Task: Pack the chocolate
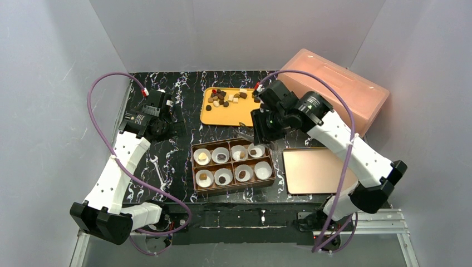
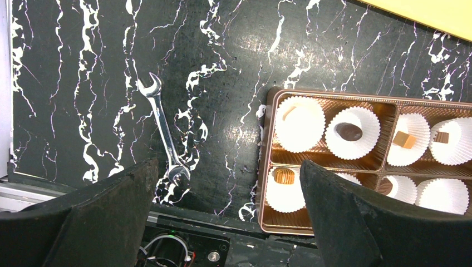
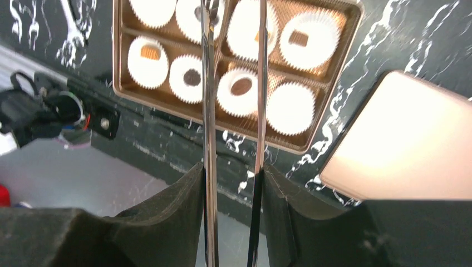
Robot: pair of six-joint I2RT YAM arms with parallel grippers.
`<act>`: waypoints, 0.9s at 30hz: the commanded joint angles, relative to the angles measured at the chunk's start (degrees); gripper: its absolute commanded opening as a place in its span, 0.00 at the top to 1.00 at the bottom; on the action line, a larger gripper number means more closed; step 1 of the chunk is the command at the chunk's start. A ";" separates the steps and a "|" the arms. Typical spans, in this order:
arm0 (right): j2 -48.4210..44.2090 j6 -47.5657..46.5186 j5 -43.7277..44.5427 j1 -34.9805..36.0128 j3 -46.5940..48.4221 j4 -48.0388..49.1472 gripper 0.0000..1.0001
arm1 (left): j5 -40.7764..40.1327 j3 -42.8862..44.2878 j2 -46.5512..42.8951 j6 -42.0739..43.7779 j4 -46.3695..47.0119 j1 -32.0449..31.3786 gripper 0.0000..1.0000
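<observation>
Our right gripper (image 3: 231,183) pinches tweezers (image 3: 207,111) over the box (image 2: 267,144) of chocolate (image 3: 241,86). Our left gripper (image 2: 228,167) gapes wide, left of that box.

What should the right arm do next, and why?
Probably carry the tongs to the tray for another chocolate: the near-right cup is empty, while the other seven each hold a piece.

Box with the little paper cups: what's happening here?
The right hand grips metal tweezers, tips over the brown box. Loose chocolate pieces lie on the yellow tray behind it. Seven paper cups seem filled; the near right cup looks empty. The left hand hangs open to the box's left, holding nothing.
</observation>
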 commanded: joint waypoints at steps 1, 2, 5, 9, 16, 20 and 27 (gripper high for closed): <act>5.16 -3.03 3.32 -4.05 6.76 2.59 0.52 | -0.19 -0.16 -0.67 0.22 -0.55 0.35 0.01; 6.72 -3.37 4.28 -4.83 8.30 2.76 0.52 | -0.17 -0.05 -0.66 0.27 -0.65 0.42 0.00; 11.34 -4.38 5.85 -7.53 12.70 3.50 0.52 | 0.07 0.03 -0.98 0.31 -0.73 0.42 0.00; 17.57 -5.82 7.36 -11.26 18.03 4.11 0.52 | 0.36 0.15 -1.18 0.31 -0.84 0.36 0.00; 28.91 -8.19 12.91 -16.09 23.97 6.34 0.53 | 1.39 -0.37 -1.84 0.18 -0.91 0.42 0.01; 35.58 -8.88 12.68 -19.26 28.03 7.13 0.53 | 1.15 -0.01 -1.88 0.48 -1.40 0.34 0.00; 42.04 -10.21 9.02 -22.25 31.53 10.59 0.52 | 1.10 0.82 -1.32 0.64 -1.80 0.40 0.01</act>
